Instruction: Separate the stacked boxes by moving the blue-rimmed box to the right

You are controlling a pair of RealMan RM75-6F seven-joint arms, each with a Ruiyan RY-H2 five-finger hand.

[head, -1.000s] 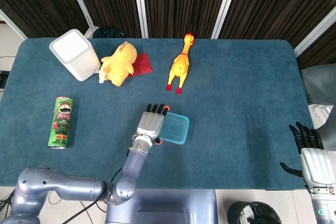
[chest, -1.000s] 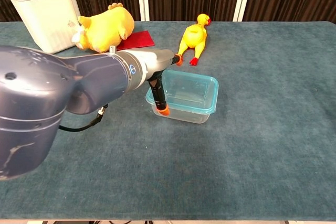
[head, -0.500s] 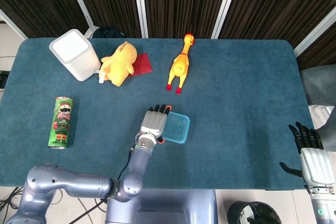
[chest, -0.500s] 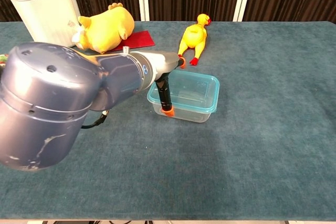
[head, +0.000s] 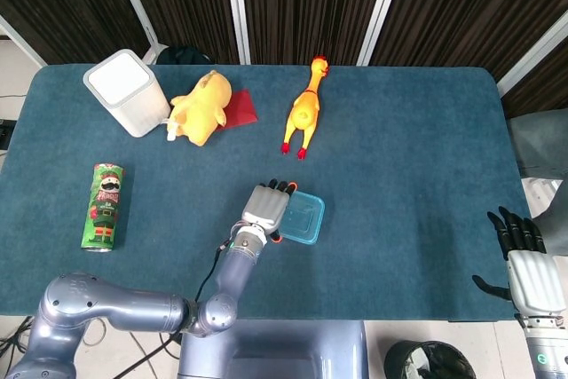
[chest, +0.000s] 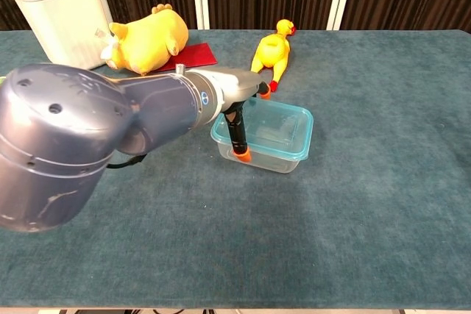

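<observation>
Box [head: 300, 218] with blue rim near middle of surface [head: 417, 130], slightly toward front edge, south of rubber chicken [head: 303, 111]. Clear walls, upright, top closed by clear blue lid in chest view [chest: 274, 137]. Only one box made out; cannot tell whether a second sits nested inside.

Left hand [head: 264, 209] at box's left side, back of hand up in head view. Fingers [head: 282, 187] reaching to box's far side, orange tips showing. In chest view, one dark finger [chest: 237, 131] with orange tip pointing down against near-left wall of box, touching it; back of left hand [chest: 239, 90] in plain view beyond big grey forearm. Looks like a grip across box, thumb at near side and other fingers at far side, but far contact not clear. Box to right of hand, hand not covering its middle.

Right hand [head: 525, 259] far off at bottom right of head view, beyond surface edge, well apart from box. Fingers [head: 510, 226] spread and straight, holding nothing. Not seen in chest view.

Elsewhere on surface: white bin [head: 129, 91] back left, yellow plush [head: 201, 106] beside it lying partly on red cloth [head: 242, 110], can [head: 104, 206] on its side at left, well apart from box.
</observation>
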